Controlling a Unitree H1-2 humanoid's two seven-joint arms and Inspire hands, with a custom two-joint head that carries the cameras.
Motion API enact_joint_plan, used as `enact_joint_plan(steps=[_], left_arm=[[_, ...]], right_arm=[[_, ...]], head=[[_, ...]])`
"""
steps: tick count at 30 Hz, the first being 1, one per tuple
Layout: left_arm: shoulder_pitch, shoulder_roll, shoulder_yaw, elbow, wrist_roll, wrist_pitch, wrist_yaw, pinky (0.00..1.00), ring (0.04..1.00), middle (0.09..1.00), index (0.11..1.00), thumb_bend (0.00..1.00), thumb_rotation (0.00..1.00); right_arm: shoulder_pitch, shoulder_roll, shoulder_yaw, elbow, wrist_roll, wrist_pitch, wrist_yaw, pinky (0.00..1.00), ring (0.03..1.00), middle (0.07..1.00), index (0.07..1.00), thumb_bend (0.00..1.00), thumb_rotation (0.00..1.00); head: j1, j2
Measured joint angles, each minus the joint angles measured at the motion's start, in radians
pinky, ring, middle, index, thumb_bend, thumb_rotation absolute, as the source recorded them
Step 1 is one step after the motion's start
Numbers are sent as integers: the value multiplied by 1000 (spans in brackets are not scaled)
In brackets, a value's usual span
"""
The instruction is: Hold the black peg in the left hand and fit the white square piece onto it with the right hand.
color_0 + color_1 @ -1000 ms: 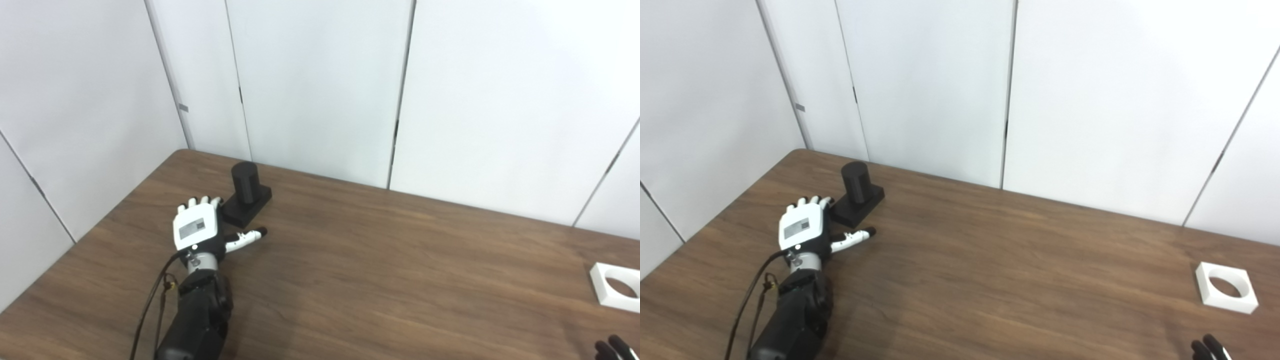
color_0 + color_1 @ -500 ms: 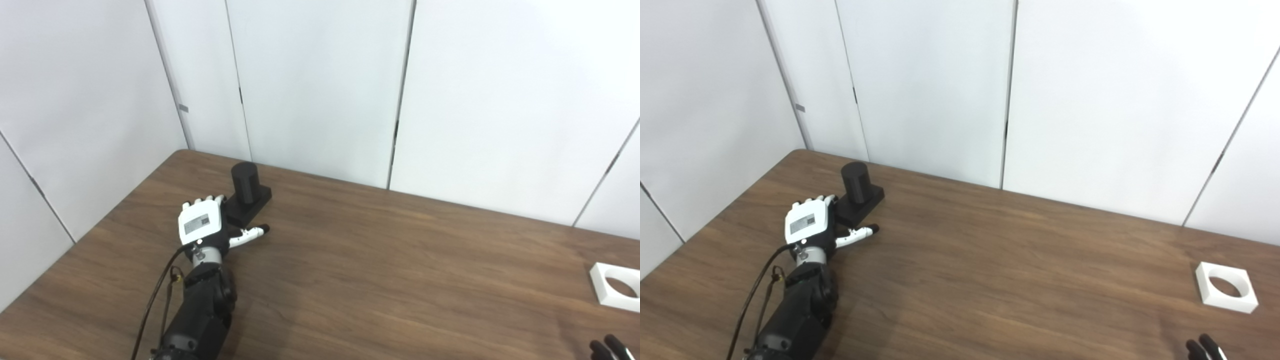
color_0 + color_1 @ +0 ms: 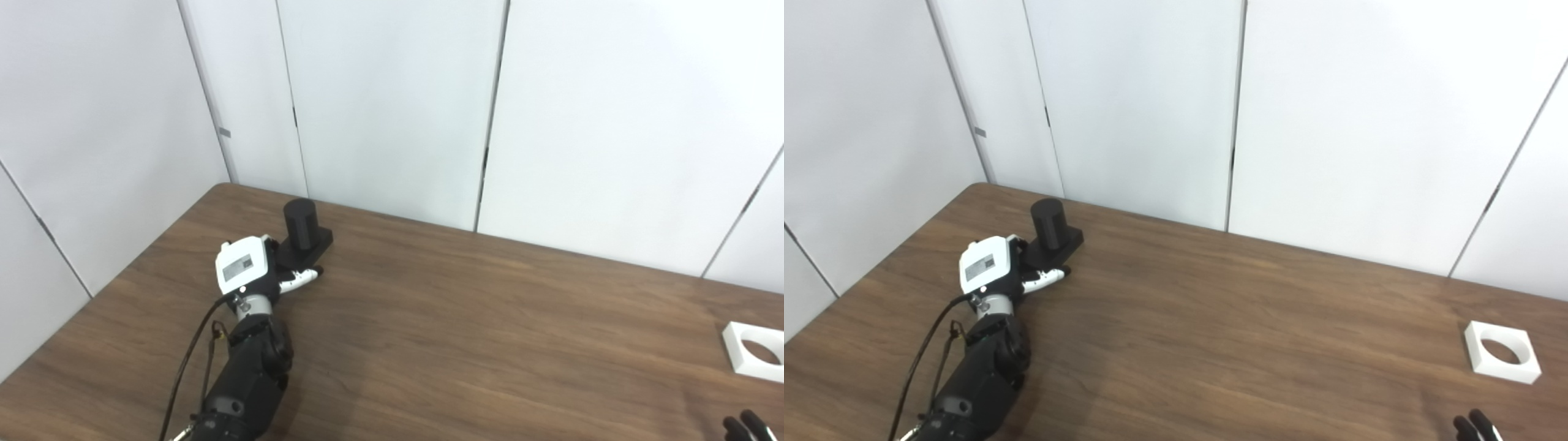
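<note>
Black peg (image 3: 299, 223) stands upright on its square black base (image 3: 302, 251) at the far left of the wooden table (image 3: 1213, 318), close to the white wall panels (image 3: 1151, 110). Left hand (image 3: 248, 269) lies against the near side of the base, its white back turned up and its thumb (image 3: 301, 277) stretched along the base's near edge. The other fingers are hidden behind the hand, so whether it grips the base cannot be told. White square piece (image 3: 1502, 351), with a round hole through it, lies flat near the table's right edge, well apart from the peg. Right hand (image 3: 1476, 427) shows only as dark fingertips at the bottom right corner, near the white piece but not touching it; its state cannot be told.
</note>
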Motion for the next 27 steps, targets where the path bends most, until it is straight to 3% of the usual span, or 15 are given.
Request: enact_joint_plan(steps=[6,12,15,17,19,27], left_arm=[[-5,16,0,28,-82,-75,80,903,770,667,477,766,444],[-8,19,-21,51,-105,-100,137,896,764,652,445,778,363],[-8,21,-36,70,-108,-103,155,856,756,625,421,773,259],[-8,22,-44,80,-112,-108,169,847,757,624,453,625,148],[-8,26,-52,92,-112,-114,185,838,763,636,471,548,90],[-7,47,-71,91,-128,-140,193,673,715,641,483,520,55]], right_arm=[[0,1,1,0,1,0,-1,960,960,914,932,663,1000],[0,2,3,-2,0,3,-8,963,958,909,935,664,1000],[0,2,5,-2,-1,3,-8,961,957,908,936,661,1000],[0,2,5,-2,-2,3,-9,964,956,906,936,659,1000],[0,2,5,-2,-2,3,-10,974,961,906,938,654,1000],[-1,1,6,-2,-7,3,-12,976,955,902,920,641,1000]], head=[[-6,3],[-6,3],[-6,6],[-5,6],[-5,8],[-5,12]])
